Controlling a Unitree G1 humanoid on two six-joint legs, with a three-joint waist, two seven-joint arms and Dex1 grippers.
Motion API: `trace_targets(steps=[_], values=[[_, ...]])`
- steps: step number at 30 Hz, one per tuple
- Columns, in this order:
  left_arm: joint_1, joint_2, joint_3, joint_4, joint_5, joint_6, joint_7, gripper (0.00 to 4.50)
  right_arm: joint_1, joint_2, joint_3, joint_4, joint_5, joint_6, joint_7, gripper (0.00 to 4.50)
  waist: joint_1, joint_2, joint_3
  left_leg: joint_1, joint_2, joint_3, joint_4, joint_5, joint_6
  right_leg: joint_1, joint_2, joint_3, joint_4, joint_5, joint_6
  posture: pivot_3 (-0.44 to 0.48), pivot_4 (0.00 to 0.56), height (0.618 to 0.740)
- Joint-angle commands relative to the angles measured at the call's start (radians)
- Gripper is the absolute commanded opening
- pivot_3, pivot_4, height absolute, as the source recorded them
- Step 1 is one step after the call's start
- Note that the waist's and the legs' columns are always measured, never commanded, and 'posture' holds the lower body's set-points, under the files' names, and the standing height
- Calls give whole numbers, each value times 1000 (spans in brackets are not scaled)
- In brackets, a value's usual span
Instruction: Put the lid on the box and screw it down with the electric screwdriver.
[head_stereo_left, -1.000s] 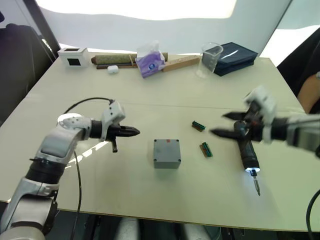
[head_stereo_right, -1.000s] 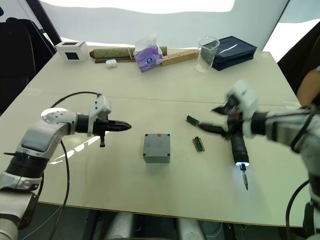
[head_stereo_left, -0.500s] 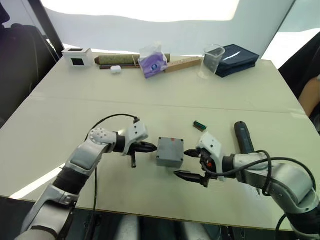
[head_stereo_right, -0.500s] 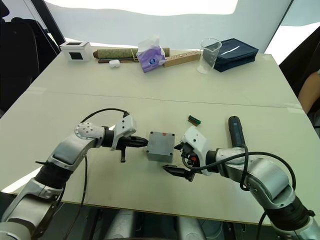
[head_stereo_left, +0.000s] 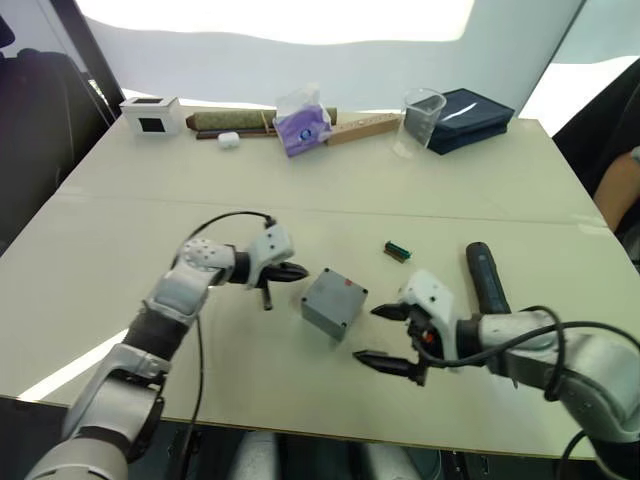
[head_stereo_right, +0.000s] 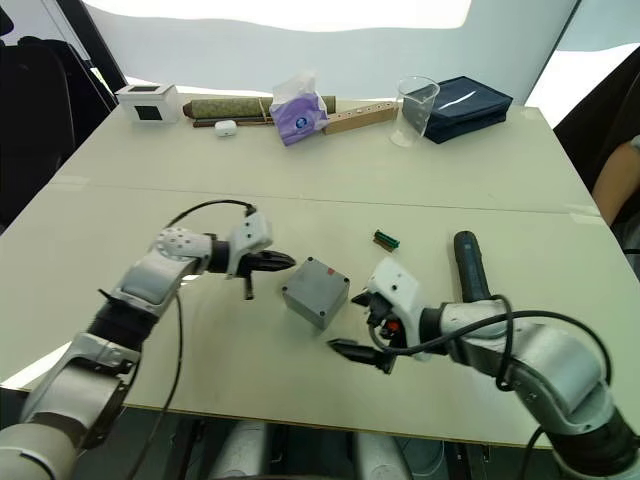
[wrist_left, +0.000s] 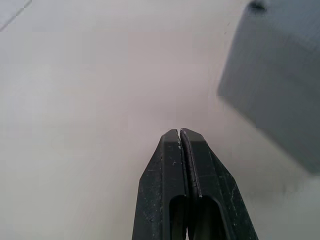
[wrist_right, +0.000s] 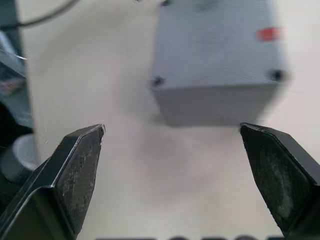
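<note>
The grey box (head_stereo_left: 333, 300) sits skewed near the table's front middle. Its upper face (wrist_right: 220, 50) is closed and flat, with dark corner holes and a red mark (wrist_right: 269, 34). I cannot make out the lid as a separate piece. My left gripper (head_stereo_left: 297, 272) is shut, its tip just off the box's far-left corner; the box (wrist_left: 275, 105) lies beside its shut fingers (wrist_left: 170, 165). My right gripper (head_stereo_left: 368, 335) is open on the box's right, facing it across a small gap, empty. The black electric screwdriver (head_stereo_left: 487, 280) lies flat on the table behind my right arm.
A small green strip (head_stereo_left: 398, 250) lies behind the box. Along the far edge stand a white box with a black window (head_stereo_left: 148, 112), a purple tissue pack (head_stereo_left: 303, 125), a wooden bar (head_stereo_left: 360, 125), a clear beaker (head_stereo_left: 422, 118) and a dark blue case (head_stereo_left: 470, 105). A person's arm (head_stereo_left: 622, 190) shows at right.
A second ago my right gripper was over at the screwdriver; it left it and came to the box. Since half a second ago the box has turned askew and the left gripper has edged forward.
</note>
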Motion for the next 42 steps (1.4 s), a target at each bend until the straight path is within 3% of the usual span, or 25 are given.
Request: trace_targets(steps=[1, 4, 7, 15, 23, 35, 39, 42], values=[[114, 67, 27, -237, -89, 122, -72, 0, -71, -58, 75, 105, -172, -194, 94, 4464, -4, 0, 0, 0, 0, 0, 0, 0, 0, 0, 0, 0, 0, 0, 0, 0, 150, 740], [208, 92, 20, -415, -150, 236, -75, 0, -132, -56, 195, 228, -299, -326, 169, 4464, -5, -1, 0, 0, 0, 0, 1, 0, 0, 1, -2, -1, 0, 0, 0, 0, 150, 740], [235, 83, 16, -479, -162, 284, -46, 0, -156, -35, 239, 284, -351, -387, 213, 4464, 2, -1, 0, 0, 0, -1, 1, 0, 0, 1, -2, -1, 0, 0, 0, 0, 150, 740], [187, -69, 0, -439, -119, 272, 119, 0, -139, 39, 285, 248, -345, -372, 277, 4464, 11, -1, 0, 0, 0, -1, 2, 0, 0, 1, -1, -1, 1, 0, 0, 0, 150, 740], [130, -84, 2, -338, -95, 204, 114, 0, -56, 86, 234, 125, -302, -253, 222, 4464, 10, -1, 0, 0, 0, -1, 5, 0, 0, 1, -1, -1, 3, 0, 0, 0, 150, 740], [124, -58, 7, -324, -109, 195, 50, 0, -45, 103, 178, 99, -303, -209, 176, 4464, 9, -1, 0, 0, 0, -1, 9, 0, 0, 1, 0, -1, 7, 0, 0, 0, 150, 740], [111, 45, 60, -354, -173, 280, -51, 0, -83, 77, -75, 182, -163, -162, 218, 4464, 7, -1, 0, -1, 0, -1, 9, 0, 0, 1, 0, -1, 7, 0, 0, 0, 150, 740], [65, 82, 104, -324, -212, 302, -73, 0, -146, 103, -140, 319, -163, -183, 186, 4464, 6, -1, 1, 0, 0, -1, 9, 0, 0, 1, 0, -1, 8, 0, 0, 0, 150, 740]])
